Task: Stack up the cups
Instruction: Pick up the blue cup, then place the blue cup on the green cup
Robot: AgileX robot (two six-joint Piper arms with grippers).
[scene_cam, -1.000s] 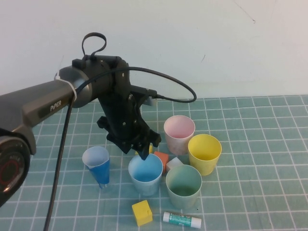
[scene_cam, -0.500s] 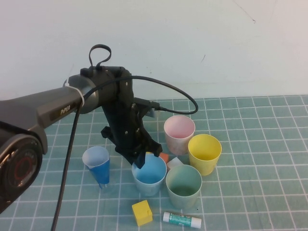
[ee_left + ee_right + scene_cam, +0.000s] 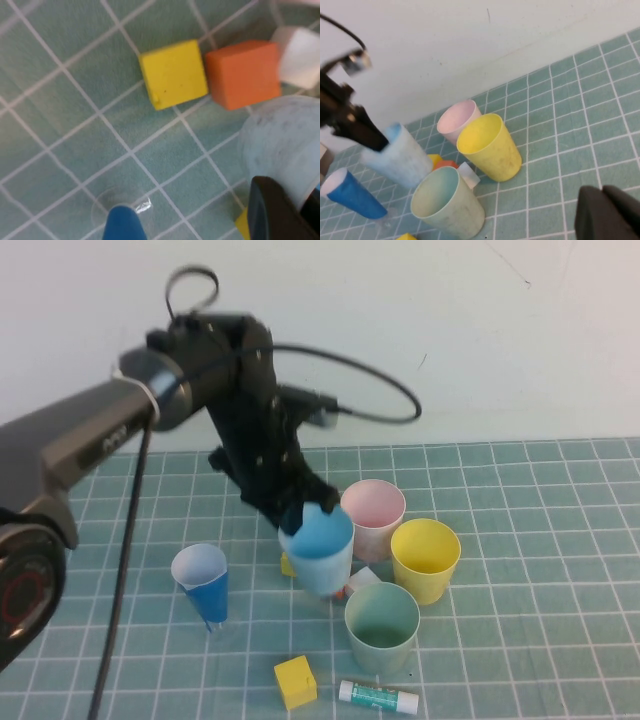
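High view: left gripper (image 3: 305,512) clamped on the rim of the light blue cup (image 3: 320,548), which hangs tilted above the green grid mat (image 3: 540,570).
Pink cup (image 3: 372,517), yellow cup (image 3: 425,558) and pale green cup (image 3: 381,626) stand upright on the mat in a close cluster just right of the raised cup; a dark-blue cone cup (image 3: 202,583) stands apart to its left. Yellow block (image 3: 295,682) and glue stick (image 3: 378,697) lie near the front edge; orange block (image 3: 243,73), white block (image 3: 299,56) and a second yellow block (image 3: 173,73) lie beneath the lifted cup. Right gripper (image 3: 607,214), off to the right of the cups, is closed and holds nothing.
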